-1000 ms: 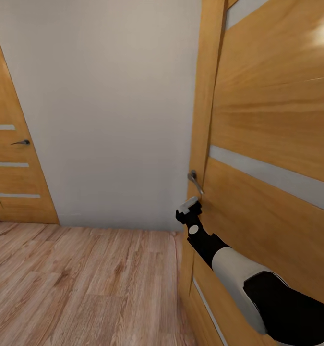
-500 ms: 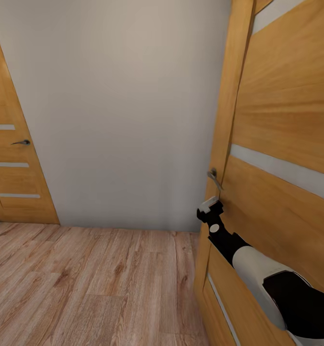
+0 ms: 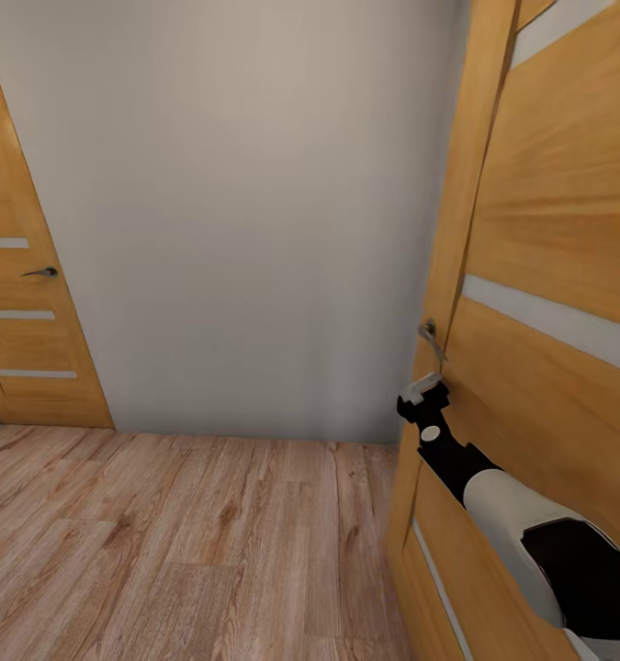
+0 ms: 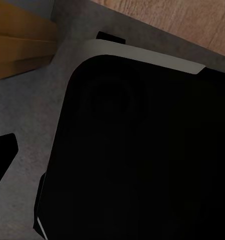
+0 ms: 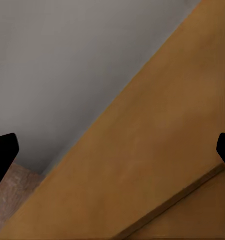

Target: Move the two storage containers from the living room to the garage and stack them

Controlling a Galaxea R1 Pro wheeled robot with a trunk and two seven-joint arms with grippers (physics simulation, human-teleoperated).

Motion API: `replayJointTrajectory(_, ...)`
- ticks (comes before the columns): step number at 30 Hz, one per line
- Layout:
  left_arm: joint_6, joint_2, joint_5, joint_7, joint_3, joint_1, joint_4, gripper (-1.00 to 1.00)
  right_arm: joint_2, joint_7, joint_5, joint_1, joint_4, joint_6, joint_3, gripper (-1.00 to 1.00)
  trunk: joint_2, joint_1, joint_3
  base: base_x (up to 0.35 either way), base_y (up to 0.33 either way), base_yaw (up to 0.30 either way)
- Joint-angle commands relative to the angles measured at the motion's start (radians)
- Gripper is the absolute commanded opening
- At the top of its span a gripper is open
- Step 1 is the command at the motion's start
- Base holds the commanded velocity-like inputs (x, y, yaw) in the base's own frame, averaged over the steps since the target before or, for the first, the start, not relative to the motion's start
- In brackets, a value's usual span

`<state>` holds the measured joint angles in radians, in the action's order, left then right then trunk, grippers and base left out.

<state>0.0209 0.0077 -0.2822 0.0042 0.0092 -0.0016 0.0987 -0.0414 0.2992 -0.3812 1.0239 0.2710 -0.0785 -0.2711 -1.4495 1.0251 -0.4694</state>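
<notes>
- We see no storage container here; the head view looks onto a light wood plank floor [image 3: 163, 542] and a plain grey-white wall [image 3: 236, 211].
- Our right hand [image 3: 423, 393] is at about 4 o'clock in the head view, pressed close to the wooden door [image 3: 548, 220], just below its metal lever handle [image 3: 430, 336].
- Whether the right hand actually touches the lever, we cannot tell.
- In the right wrist view its two dark fingertips [image 5: 2, 155] stand wide apart, with nothing between them; beyond them lie the door's wooden face [image 5: 152, 165] and the grey wall [image 5: 67, 65].
- The door stands ajar at 3 o'clock, its broad face turned towards us; pale horizontal strips [image 3: 548, 317] cross its panel.
- A second wooden door [image 3: 25, 303] of the same pattern stands at 9 o'clock, with a dark lever handle [image 3: 39, 272].
- In the left wrist view a dark rounded body part of the robot [image 4: 142, 150] sits before grey shadowed ground, with a band of wood floor [image 4: 192, 25] at one corner.
- One dark fingertip [image 4: 2, 152] of our left hand shows at that picture's edge; whether this hand is apart or together, we cannot tell.
</notes>
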Motion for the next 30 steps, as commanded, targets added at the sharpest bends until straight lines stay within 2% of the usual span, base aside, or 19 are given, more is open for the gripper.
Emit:
replayJointTrajectory(1,0.002,0.000,-0.004,0.000,0.001,0.000,0.001,1.00,-0.005,0.008,-0.005,0.001,-0.001,-0.001,0.011,1.00,-0.001,0.000,-0.001,0.000,0.000,0.000)
replayJointTrajectory(16,0.002,0.000,-0.004,0.000,0.001,0.000,0.001,1.00,-0.073,0.008,-0.005,0.002,-0.001,-0.004,0.016,1.00,-0.001,0.000,-0.001,0.000,0.000,0.000)
replayJointTrajectory(21,0.002,0.000,-0.004,0.000,0.000,0.000,0.001,1.00,-0.087,0.008,-0.006,0.001,-0.001,-0.006,0.043,1.00,-0.001,0.000,-0.001,0.000,0.000,0.000)
replayJointTrajectory(25,0.002,0.000,-0.003,0.000,0.001,0.000,0.001,1.00,-0.117,0.008,-0.006,0.001,-0.001,-0.007,0.051,1.00,-0.001,0.000,-0.001,0.000,0.000,0.000)
replayJointTrajectory(30,0.002,0.000,-0.003,0.000,0.000,0.000,0.001,1.00,-0.126,0.008,-0.007,0.002,-0.001,-0.007,0.056,1.00,-0.001,0.000,-0.001,0.000,0.000,0.000)
